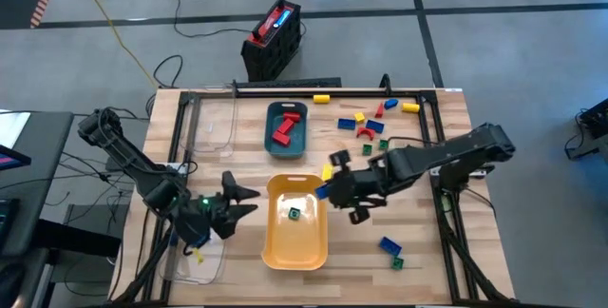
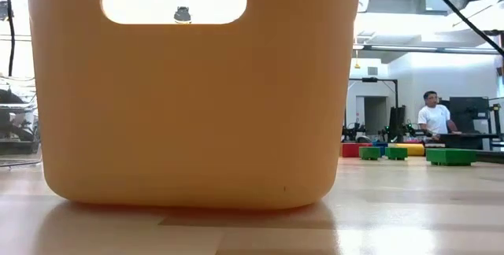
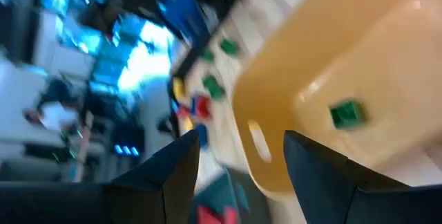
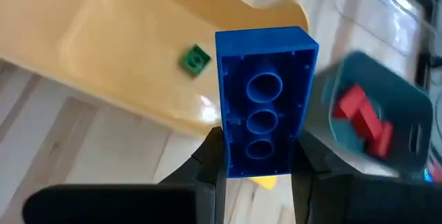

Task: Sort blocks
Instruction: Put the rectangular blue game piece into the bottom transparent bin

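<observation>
Four trays sit on the tabletop (image 1: 418, 270): one yellow tray (image 1: 295, 222), one teal tray (image 1: 286, 127) and two clear trays (image 1: 214, 123). The yellow tray holds one green block (image 1: 294, 214); the teal tray holds three red blocks (image 1: 286, 127). About nine loose blocks (image 1: 366, 127) lie near the far right corner, two more blocks (image 1: 391, 251) near the right front edge. One blue block (image 4: 264, 110) sits between jaws.
</observation>
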Action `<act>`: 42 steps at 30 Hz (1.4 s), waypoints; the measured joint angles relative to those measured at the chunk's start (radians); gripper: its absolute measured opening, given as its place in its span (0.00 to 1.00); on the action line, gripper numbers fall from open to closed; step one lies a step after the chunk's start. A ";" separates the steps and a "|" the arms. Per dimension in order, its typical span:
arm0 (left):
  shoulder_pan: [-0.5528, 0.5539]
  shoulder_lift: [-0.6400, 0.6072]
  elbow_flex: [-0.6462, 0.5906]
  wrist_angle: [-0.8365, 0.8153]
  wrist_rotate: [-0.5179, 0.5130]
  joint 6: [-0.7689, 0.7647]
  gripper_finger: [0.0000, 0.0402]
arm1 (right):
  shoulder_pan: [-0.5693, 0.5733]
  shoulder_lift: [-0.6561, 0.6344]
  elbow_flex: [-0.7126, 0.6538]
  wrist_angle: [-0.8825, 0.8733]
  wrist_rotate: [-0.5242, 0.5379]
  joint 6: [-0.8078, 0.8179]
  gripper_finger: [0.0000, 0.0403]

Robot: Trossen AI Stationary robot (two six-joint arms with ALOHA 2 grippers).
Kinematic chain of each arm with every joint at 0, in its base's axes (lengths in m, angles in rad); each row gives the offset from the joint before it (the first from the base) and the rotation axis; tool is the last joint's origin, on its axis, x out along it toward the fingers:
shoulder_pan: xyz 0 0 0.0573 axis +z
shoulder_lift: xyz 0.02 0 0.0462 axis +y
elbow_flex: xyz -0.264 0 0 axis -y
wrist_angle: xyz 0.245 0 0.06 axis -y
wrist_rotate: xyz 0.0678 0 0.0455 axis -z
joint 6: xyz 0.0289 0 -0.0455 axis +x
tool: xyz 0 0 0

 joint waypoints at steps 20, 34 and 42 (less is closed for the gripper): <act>0.000 0.121 0.032 0.360 0.132 0.021 0.51 | -0.009 0.346 0.392 0.080 -0.118 -0.184 0.24; -0.107 0.123 -0.117 0.751 -0.187 0.031 0.41 | 0.053 0.346 0.392 0.156 0.209 -0.182 0.23; -0.106 0.123 -0.120 0.761 -0.188 -0.035 0.36 | 0.062 0.340 0.298 0.137 0.252 -0.055 0.23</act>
